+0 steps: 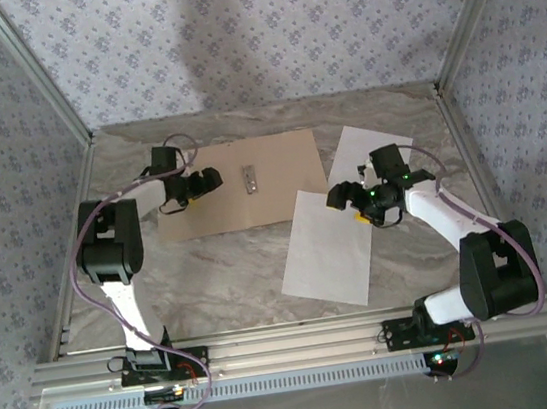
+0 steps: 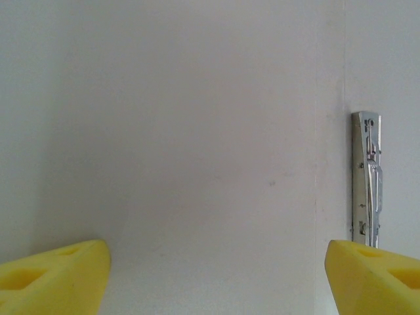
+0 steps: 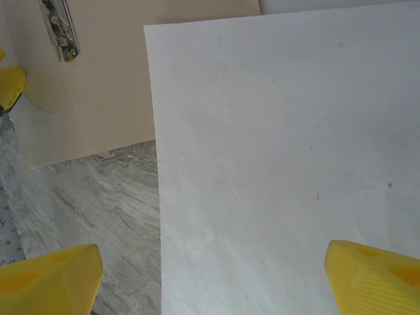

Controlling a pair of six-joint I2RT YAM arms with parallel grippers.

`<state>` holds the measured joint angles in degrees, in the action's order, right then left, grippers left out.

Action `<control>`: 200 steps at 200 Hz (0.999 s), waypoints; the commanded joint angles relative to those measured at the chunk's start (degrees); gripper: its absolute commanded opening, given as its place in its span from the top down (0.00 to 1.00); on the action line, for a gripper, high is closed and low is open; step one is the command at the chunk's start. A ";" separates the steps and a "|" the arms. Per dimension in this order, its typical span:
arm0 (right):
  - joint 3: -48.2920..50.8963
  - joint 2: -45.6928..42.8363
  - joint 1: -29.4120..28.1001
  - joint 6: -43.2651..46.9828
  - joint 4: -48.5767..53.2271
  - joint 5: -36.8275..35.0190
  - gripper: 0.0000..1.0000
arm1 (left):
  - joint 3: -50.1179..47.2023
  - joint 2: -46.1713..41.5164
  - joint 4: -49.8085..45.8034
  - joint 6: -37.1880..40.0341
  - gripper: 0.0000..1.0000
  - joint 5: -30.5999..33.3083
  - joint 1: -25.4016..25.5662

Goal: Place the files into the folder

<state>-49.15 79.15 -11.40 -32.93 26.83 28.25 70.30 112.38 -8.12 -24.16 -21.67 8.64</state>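
The folder [image 1: 279,168] lies open and flat on the table, tan in the top view, with a small metal clip [image 1: 250,178] at its spine. My left gripper [image 1: 208,181] hovers open over its left half; in the left wrist view its yellow fingers [image 2: 52,275] frame the pale inside [image 2: 197,131], the clip [image 2: 366,177] off to the right. One of the files, a white sheet [image 1: 328,248], lies right of the folder, and another sheet [image 1: 367,150] lies behind it. My right gripper [image 1: 347,207] is open above the nearer sheet [image 3: 282,164], holding nothing.
Grey marble table [image 3: 85,210] shows between the folder's corner [image 3: 111,79] and the sheet. Patterned walls and metal frame posts [image 1: 46,83] enclose the table on three sides. A metal rail [image 1: 292,343] runs along the near edge by the arm bases.
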 commanded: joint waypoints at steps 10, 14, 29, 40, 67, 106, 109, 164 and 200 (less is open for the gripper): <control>1.59 -1.76 0.89 0.33 2.71 0.04 0.10 | -0.13 -3.13 -4.56 -0.71 0.15 -1.06 0.32; 1.84 -1.95 0.93 0.24 2.72 0.01 0.10 | 0.12 -3.48 -5.06 -0.49 0.15 -0.86 0.32; 2.77 -2.54 1.21 -0.10 2.84 0.04 0.10 | 1.22 -4.96 -7.39 0.64 0.14 0.10 0.36; 3.44 -2.91 1.21 -0.29 2.97 0.03 0.10 | 1.66 -6.60 -8.67 1.09 0.14 0.60 0.45; 5.38 -4.21 1.18 -1.32 2.54 0.13 0.10 | 2.11 -11.86 -11.37 2.62 0.14 1.98 2.29; 9.39 -6.87 1.05 -2.66 3.08 0.75 0.10 | -0.27 -18.62 -11.57 2.68 0.14 0.54 9.55; 9.70 -7.10 1.07 -2.67 2.90 0.80 0.10 | -0.66 -18.96 -11.29 2.53 0.14 0.50 10.34; 14.75 -9.19 0.88 -5.11 1.47 1.28 0.12 | -4.55 -19.37 -8.40 -1.03 0.26 -2.48 23.46; 16.57 -9.22 0.28 -5.78 0.25 1.30 0.12 | -5.68 -16.17 -6.61 -2.45 0.27 -3.77 28.61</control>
<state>-33.69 70.81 -10.63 -37.28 27.68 28.99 65.21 94.08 -16.38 -25.19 -23.64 35.18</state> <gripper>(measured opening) 0.880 0.732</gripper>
